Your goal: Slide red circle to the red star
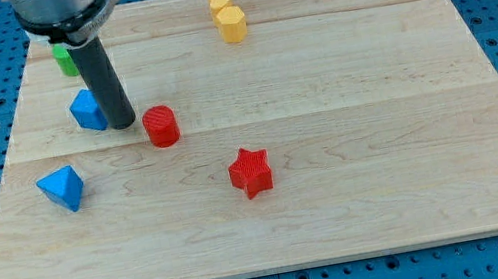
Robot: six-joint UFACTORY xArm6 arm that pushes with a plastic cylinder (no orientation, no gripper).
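Note:
The red circle (162, 127) is a short red cylinder left of the board's middle. The red star (251, 171) lies below and to the right of it, a gap of bare wood between them. My tip (122, 125) is the lower end of the dark rod, standing just left of the red circle, close to it but with a small gap. The tip is at the right side of a blue block (87, 111).
A blue block (61, 187) lies at the lower left. A green block (65, 59) sits at the upper left, partly hidden by the arm. A yellow heart (220, 2) and a yellow hexagon (232, 24) sit at the top. The wooden board (381, 138) lies on a blue table.

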